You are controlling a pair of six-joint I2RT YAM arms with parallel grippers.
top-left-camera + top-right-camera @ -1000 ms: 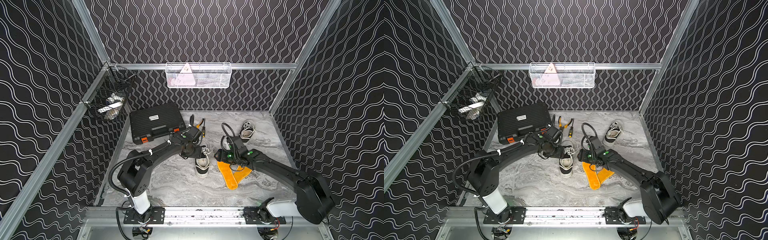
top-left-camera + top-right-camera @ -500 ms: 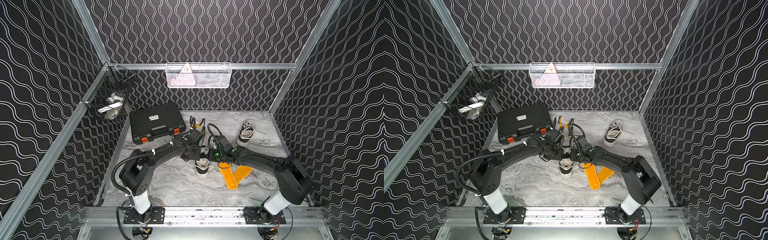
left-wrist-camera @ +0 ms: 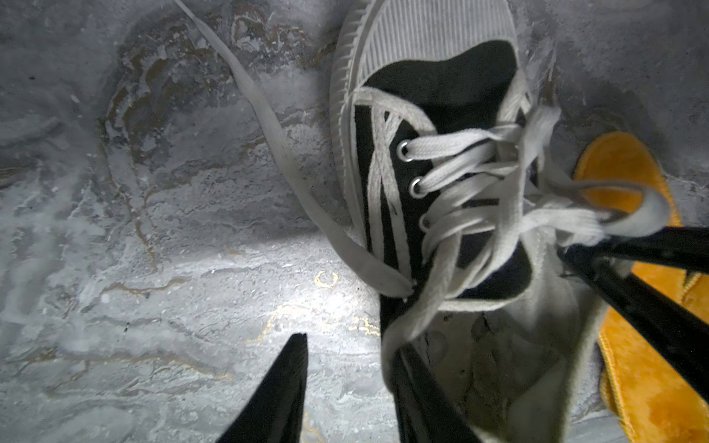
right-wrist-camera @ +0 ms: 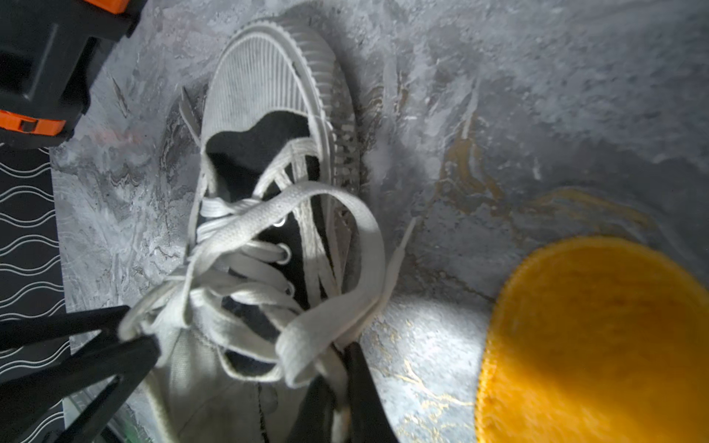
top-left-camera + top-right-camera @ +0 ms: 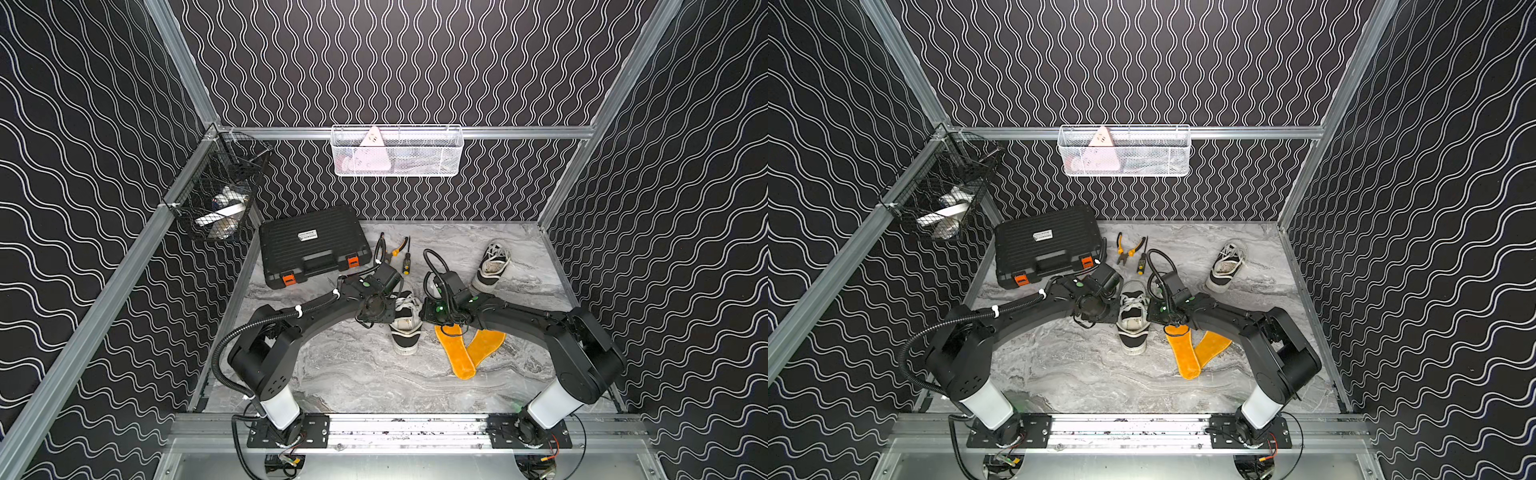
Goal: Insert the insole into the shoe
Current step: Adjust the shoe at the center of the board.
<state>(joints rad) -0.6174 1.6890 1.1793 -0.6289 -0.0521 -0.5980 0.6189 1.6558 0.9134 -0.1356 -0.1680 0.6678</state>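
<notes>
A black-and-white laced shoe [image 5: 405, 328] [image 5: 1133, 320] stands upright mid-table, toe toward the back wall. Two orange insoles [image 5: 455, 353] [image 5: 1183, 353] lie crossed on the table just right of it, touching nothing else. My left gripper [image 3: 349, 345] is at the shoe's left collar, jaws apart, one finger inside the opening and one outside over bare table. Opposite it, my right gripper [image 4: 339, 364] is shut on the right collar edge, white fabric pinched between its fingers [image 4: 360, 383]. A lace loop [image 4: 337, 268] hangs over the opening.
A second shoe [image 5: 492, 266] lies at the back right. The black tool case [image 5: 313, 245] sits back left, with pliers [image 5: 388, 249] and a screwdriver [image 5: 406, 262] beside it. Wire baskets hang on the back wall [image 5: 397, 151] and left rail [image 5: 220, 195].
My right gripper left the insoles, swung left to the shoe's collar and shut on it. The left gripper's jaws narrowed at the other side of the collar.
</notes>
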